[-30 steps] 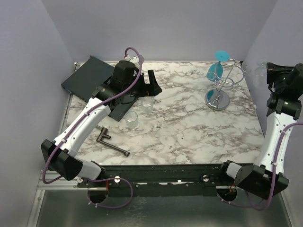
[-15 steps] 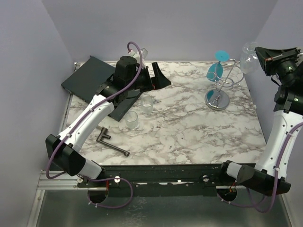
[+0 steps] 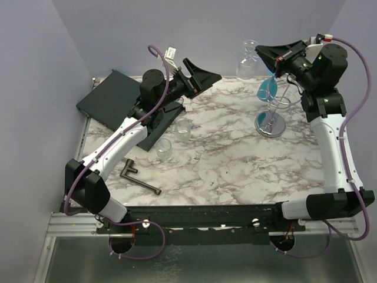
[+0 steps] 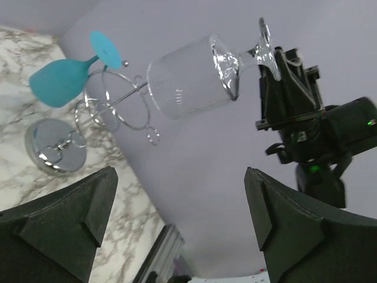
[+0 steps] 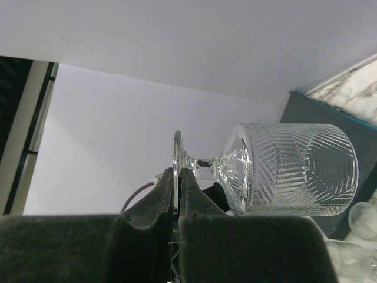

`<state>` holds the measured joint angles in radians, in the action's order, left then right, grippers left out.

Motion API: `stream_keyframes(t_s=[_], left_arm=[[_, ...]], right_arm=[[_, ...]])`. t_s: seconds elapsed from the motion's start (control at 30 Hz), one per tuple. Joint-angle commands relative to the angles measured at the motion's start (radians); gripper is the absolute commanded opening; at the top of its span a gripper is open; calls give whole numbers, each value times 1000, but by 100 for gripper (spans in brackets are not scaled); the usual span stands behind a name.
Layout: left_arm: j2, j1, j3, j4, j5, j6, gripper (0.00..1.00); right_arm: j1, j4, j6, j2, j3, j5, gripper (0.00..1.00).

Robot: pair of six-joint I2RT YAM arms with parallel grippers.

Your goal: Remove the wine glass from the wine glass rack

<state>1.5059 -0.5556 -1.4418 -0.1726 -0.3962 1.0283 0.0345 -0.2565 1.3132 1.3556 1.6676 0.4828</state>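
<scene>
Right claw (image 5: pixel 177 180) pinches foot of wine glass (image 5: pixel 288 168), inverted, mouth down.

R gripper (image 5: pixel 177 177) is held high, arm stretched upward, jaws pinched shut on the foot of the wine glass (image 5: pixel 288 168). L gripper (image 4: pixel 179 224) is angled up, jaws spread wide & empty.
</scene>
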Motion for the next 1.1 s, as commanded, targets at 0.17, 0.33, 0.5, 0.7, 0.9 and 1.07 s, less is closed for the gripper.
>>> stream_keyframes(t_s=[0.17,0.33,0.5,0.7,0.9,1.07], left_arm=[[7,37,147,-464,55,269,97],[18,52,187,-587,76,287,97],[38,61,204,-659,76,320,97],[50,71,219,-688,82,342,95],[79,77,212,-731,73,368,94],[110,78,204,-775,63,403,92]], right_arm=[[143,354,239,52,-35,-88,1],[203,377,288,87,-19,-108,0],[236,401,326,109,-9,-117,1],[252,421,346,115,-10,-119,1],[266,429,351,118,-10,-114,0],[274,445,361,121,-18,-112,0]])
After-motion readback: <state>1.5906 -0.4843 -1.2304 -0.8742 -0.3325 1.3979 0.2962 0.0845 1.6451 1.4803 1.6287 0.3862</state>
